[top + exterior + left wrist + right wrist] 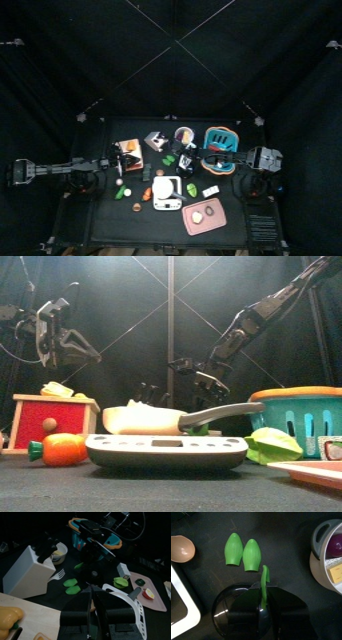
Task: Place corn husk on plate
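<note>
The corn husk is a thin green piece held upright between my right gripper's jaws. It also shows in the left wrist view, with the plate off to one side; the plate carries a small yellow and red piece. My left gripper hangs over a wooden board at the table's left, jaws together and empty. My right gripper hangs over the table's middle, well behind the plate. In the right wrist view two bright green pieces lie ahead of it.
A white container sits at the front middle, left of the plate. A teal basket stands at the back right. A white knife block, a red box, an orange fruit and a grey pot crowd the table.
</note>
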You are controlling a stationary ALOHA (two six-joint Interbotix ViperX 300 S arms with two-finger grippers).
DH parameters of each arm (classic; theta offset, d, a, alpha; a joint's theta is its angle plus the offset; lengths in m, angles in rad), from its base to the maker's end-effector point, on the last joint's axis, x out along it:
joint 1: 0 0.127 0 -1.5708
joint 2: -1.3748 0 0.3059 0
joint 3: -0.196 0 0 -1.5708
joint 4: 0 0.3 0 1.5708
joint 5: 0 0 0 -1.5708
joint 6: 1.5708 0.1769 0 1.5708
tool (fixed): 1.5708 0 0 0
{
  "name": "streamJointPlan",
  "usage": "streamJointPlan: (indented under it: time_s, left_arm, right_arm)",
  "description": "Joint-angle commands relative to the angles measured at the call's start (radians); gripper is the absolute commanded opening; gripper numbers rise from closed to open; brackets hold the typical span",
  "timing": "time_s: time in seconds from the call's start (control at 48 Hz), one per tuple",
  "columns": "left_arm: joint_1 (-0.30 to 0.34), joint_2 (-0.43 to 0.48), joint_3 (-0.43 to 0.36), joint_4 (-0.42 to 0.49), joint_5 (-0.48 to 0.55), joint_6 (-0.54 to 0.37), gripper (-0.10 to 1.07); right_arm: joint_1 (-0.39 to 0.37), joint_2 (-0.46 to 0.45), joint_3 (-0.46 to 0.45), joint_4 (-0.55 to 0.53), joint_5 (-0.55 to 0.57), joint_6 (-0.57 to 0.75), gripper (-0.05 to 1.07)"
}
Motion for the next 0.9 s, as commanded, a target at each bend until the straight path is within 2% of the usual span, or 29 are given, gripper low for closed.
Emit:
streamJointPlan:
  time_s: [0.0,0.188,0.396,0.604,0.875]
  left_arm:
    - [-0.002,-0.008,-0.008,0.002,-0.005,0.003,0.50]
    - [-0.003,-0.011,-0.003,0.002,-0.003,0.005,0.50]
    - [-0.003,-0.011,-0.003,0.009,-0.003,0.005,0.49]
    - [-0.023,-0.011,-0.003,0.048,-0.005,0.006,0.49]
    - [-0.041,-0.011,-0.008,0.120,-0.006,0.005,0.49]
  right_arm:
    - [-0.003,-0.048,-0.011,0.017,-0.002,0.000,0.51]
    - [0.003,-0.103,-0.009,0.072,0.017,0.000,0.51]
    - [0.014,-0.204,0.008,0.137,0.026,0.002,0.51]
    - [0.020,-0.318,0.100,0.201,0.032,0.000,0.52]
    - [0.009,-0.476,0.229,0.206,0.008,0.000,0.51]
